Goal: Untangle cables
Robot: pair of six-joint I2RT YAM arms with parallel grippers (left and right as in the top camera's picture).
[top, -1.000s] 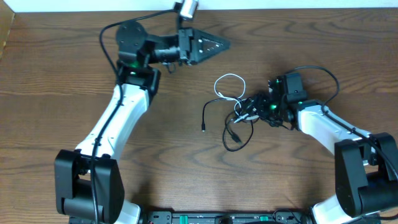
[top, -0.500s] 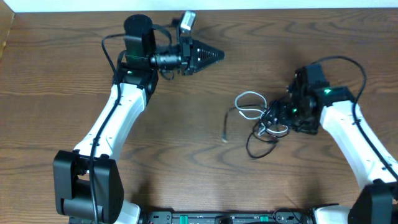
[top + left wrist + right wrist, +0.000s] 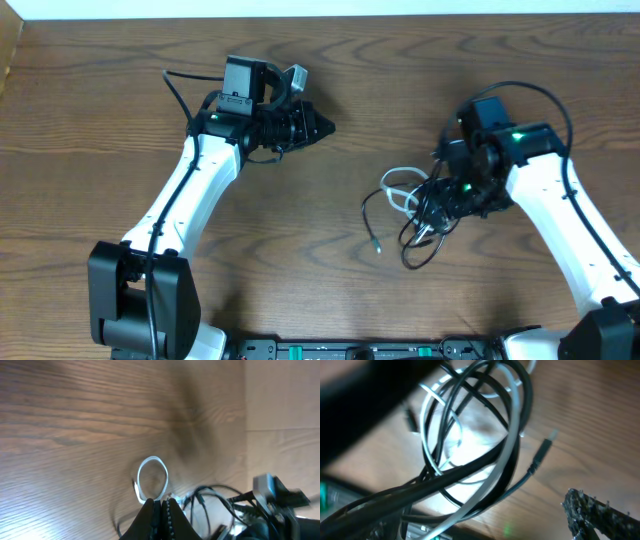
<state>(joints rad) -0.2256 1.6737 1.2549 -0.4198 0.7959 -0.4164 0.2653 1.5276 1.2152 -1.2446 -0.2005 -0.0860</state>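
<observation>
The white cable [image 3: 397,188] and the black cable [image 3: 420,246] lie tangled right of the table's middle. A black plug end [image 3: 378,247] trails to the left. My right gripper [image 3: 445,200] is over the tangle. In the right wrist view its jaws [image 3: 485,515] are wide open, with only one finger showing at lower right. White [image 3: 517,410] and black [image 3: 470,467] strands loop close against the other side, and a plug [image 3: 542,450] hangs free. My left gripper [image 3: 318,127] is shut and empty, up and left of the cables. Its wrist view shows the shut tips [image 3: 161,502] near the white loop [image 3: 152,477].
The wooden table [image 3: 300,290] has a pale wall along its far edge. Thick black robot wires [image 3: 530,95] arch over the right arm. The right arm's camera end [image 3: 275,495] shows in the left wrist view behind the tangle.
The right gripper carried the tangle right, then a little down and left. The left gripper swung down toward the cables.
</observation>
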